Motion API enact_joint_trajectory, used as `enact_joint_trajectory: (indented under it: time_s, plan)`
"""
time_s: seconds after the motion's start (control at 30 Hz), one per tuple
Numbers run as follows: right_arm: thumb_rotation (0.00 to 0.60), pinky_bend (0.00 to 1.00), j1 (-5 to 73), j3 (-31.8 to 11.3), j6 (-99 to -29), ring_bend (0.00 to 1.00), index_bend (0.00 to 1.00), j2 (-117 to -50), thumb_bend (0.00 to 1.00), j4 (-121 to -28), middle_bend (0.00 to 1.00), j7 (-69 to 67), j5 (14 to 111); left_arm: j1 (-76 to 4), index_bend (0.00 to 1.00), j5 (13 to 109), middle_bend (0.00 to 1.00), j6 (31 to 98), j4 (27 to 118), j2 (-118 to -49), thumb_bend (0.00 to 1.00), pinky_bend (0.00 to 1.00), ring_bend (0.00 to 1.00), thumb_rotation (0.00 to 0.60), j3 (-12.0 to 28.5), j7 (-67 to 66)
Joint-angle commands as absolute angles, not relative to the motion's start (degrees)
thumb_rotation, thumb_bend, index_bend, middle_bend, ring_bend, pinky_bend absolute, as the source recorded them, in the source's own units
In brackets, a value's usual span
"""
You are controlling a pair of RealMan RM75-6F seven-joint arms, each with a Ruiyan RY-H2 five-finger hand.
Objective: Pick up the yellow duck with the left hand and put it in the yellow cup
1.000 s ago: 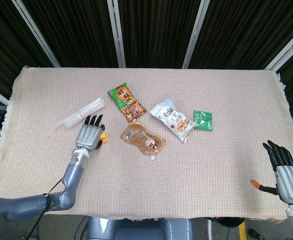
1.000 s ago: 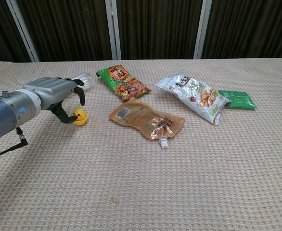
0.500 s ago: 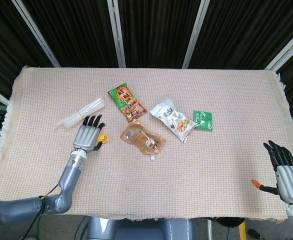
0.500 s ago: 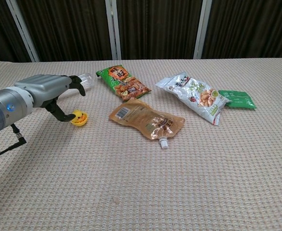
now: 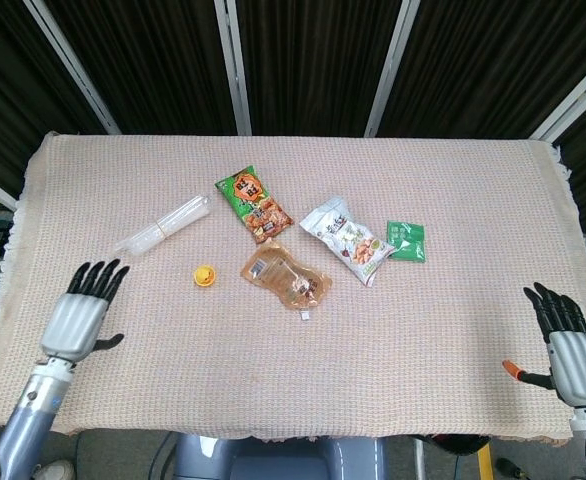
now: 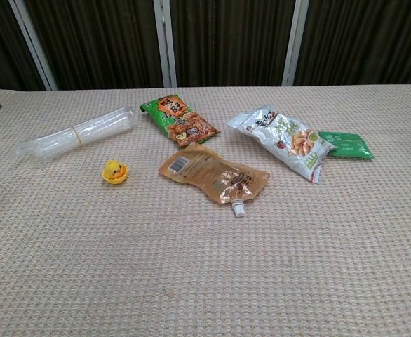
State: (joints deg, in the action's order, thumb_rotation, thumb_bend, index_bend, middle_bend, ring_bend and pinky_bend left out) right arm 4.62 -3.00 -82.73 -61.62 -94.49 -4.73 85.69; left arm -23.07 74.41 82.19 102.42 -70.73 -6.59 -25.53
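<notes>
The small yellow duck (image 5: 204, 275) (image 6: 114, 171) stands upright on the woven cloth, left of centre, with nothing touching it. Its lower part looks like a shallow yellow base; I cannot tell whether that is a cup. My left hand (image 5: 78, 318) hovers near the table's front left edge, well away from the duck, fingers spread and empty; the chest view shows only a dark fingertip of it. My right hand (image 5: 565, 335) is at the front right corner, fingers extended and holding nothing.
A bundle of clear plastic tubes (image 5: 161, 226) (image 6: 76, 133) lies behind the duck. To its right are a brown spouted pouch (image 5: 285, 278), a green-orange snack bag (image 5: 254, 204), a white nut bag (image 5: 346, 240) and a green sachet (image 5: 407, 241).
My left hand has drawn back from over the duck to the front left edge and almost left the chest view. The duck stays on the cloth. The right hand has barely moved.
</notes>
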Motion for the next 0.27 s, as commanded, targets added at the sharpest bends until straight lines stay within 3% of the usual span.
enact_joint_trajectory:
  time_s: [0.03, 0.27]
  plan:
    - [0.600, 0.00, 4.6, -3.0, -82.7, 0.00, 0.03, -61.8, 0.01, -94.5, 0.00, -4.3, 85.6, -19.1, 0.00, 78.8, 0.00, 86.6, 103.9, -67.7, 0.00, 0.00, 0.00, 0.600, -9.3, -22.5]
    - [0.600, 0.00, 4.6, -3.0, -82.7, 0.00, 0.03, -62.0, 0.01, -94.4, 0.00, -3.7, 85.5, -14.0, 0.00, 84.2, 0.00, 91.4, 101.4, -66.1, 0.00, 0.00, 0.00, 0.600, -11.6, -19.2]
